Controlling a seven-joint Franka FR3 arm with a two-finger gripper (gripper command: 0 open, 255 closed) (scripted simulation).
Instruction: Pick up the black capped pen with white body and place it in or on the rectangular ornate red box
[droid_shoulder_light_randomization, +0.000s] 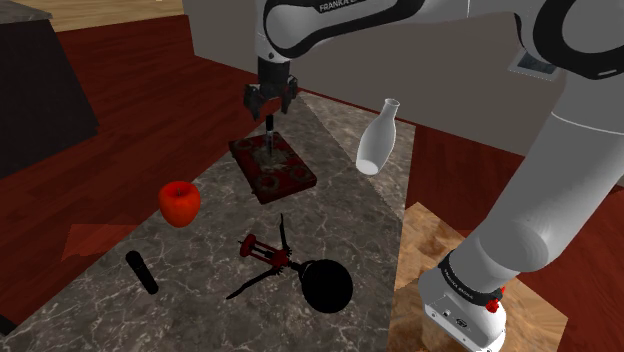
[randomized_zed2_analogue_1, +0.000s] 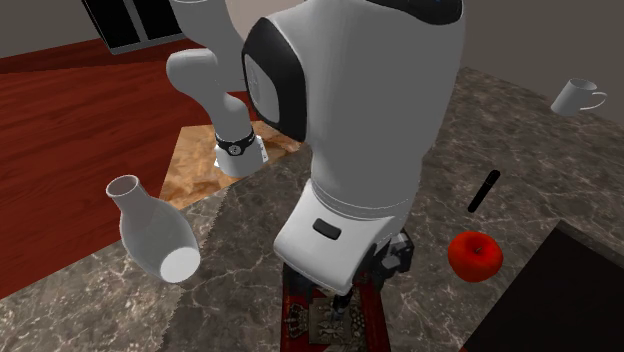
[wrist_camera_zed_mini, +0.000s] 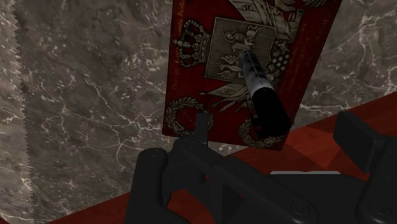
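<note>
The arm (droid_shoulder_light_randomization: 335, 22) reads "FRANKA"; the pen (wrist_camera_zed_mini: 261, 90) stands on the crested red box (wrist_camera_zed_mini: 313, 46).

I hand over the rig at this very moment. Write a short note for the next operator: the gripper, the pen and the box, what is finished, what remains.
Gripper: open, directly above the rectangular ornate red box; the fingers stand apart and do not touch the pen.
White-bodied pen with black cap: upright just under the gripper, cap up, lower end at the box's lid. Whether it rests there cannot be told.
Done: pen brought over the box and released.
Left: check that it settles on the box, then lift the arm away.
</note>
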